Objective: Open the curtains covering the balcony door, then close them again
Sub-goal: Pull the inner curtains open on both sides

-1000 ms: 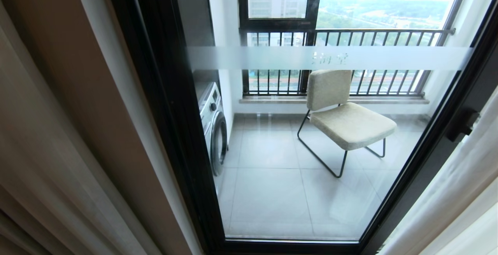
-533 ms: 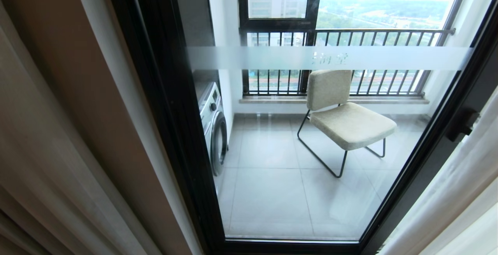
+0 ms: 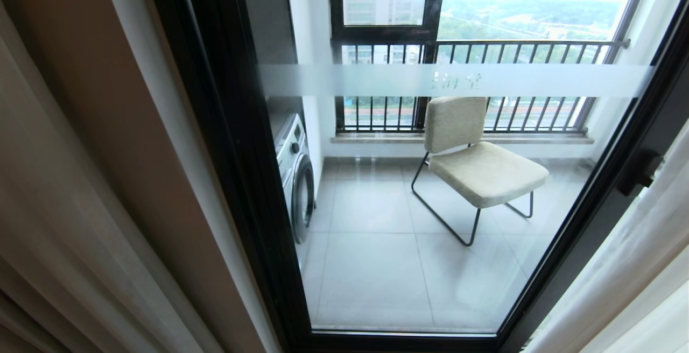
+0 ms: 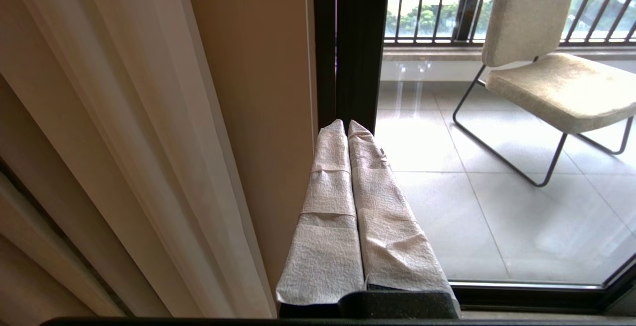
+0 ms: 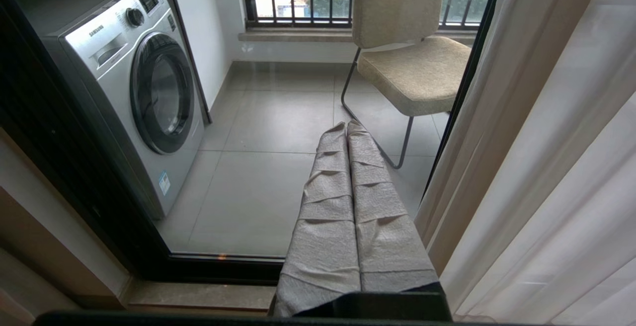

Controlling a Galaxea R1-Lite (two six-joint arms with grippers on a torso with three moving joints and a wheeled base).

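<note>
The curtains (image 3: 81, 197) are drawn apart, leaving the balcony door (image 3: 430, 207) uncovered in the head view; heavy beige folds hang at the left edge, and a pale panel (image 3: 635, 267), probably the sheer layer, though its weave is hard to judge from this angle, hangs at the lower right; the door's glass carries a frosted band (image 3: 457, 79) with small characters, set in a dark frame (image 3: 237, 154), with a black handle (image 3: 638, 173) on the right-hand upright; through the glass stand a cushioned chair (image 3: 473, 159) on thin black legs and a washing machine (image 3: 296, 175) against the left wall, with a barred railing (image 3: 473, 73) at the farther window behind them; neither arm shows in the head view; the left tool (image 4: 346, 123) is clenched, its wrapped fingers (image 4: 328, 206) pressed together and grasping nothing, pointing at the dark frame just beside the beige curtain; the right tool (image 5: 346, 124) is likewise clenched and empty, aimed at the glass between the washing machine and the pale curtain.
</note>
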